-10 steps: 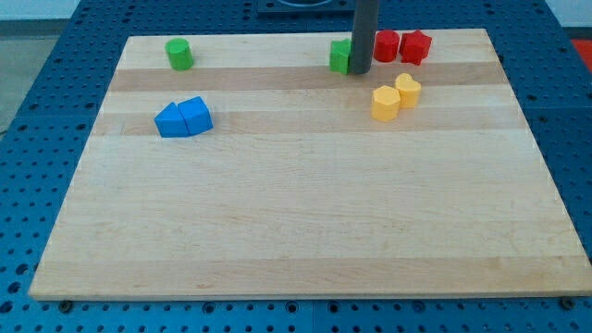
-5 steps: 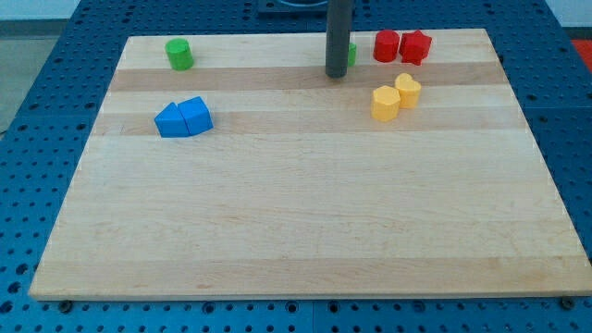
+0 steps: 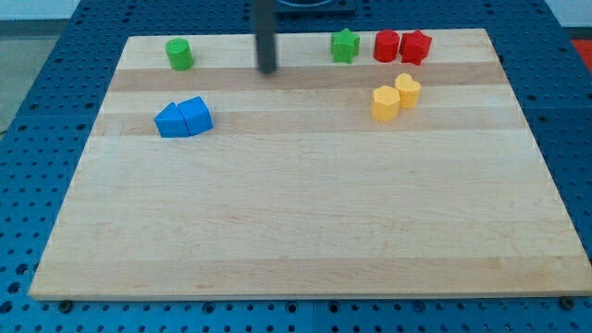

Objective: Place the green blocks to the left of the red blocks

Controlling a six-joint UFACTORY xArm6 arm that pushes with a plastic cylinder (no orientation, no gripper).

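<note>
A green star-shaped block (image 3: 345,45) sits near the view's top, just left of a red cylinder (image 3: 386,45) and a red star-shaped block (image 3: 415,46). A green cylinder (image 3: 179,54) stands alone at the top left. My tip (image 3: 267,70) rests on the board between the two green blocks, touching neither, closer to the star-shaped one.
Two blue blocks (image 3: 183,118) sit side by side at the view's left. Two yellow blocks (image 3: 395,97) sit together below the red ones. The wooden board (image 3: 305,213) lies on a blue perforated table.
My tip has moved left, from beside the green star-shaped block to the gap between the two green blocks. No block has visibly moved except the green star-shaped one, slightly towards the view's top.
</note>
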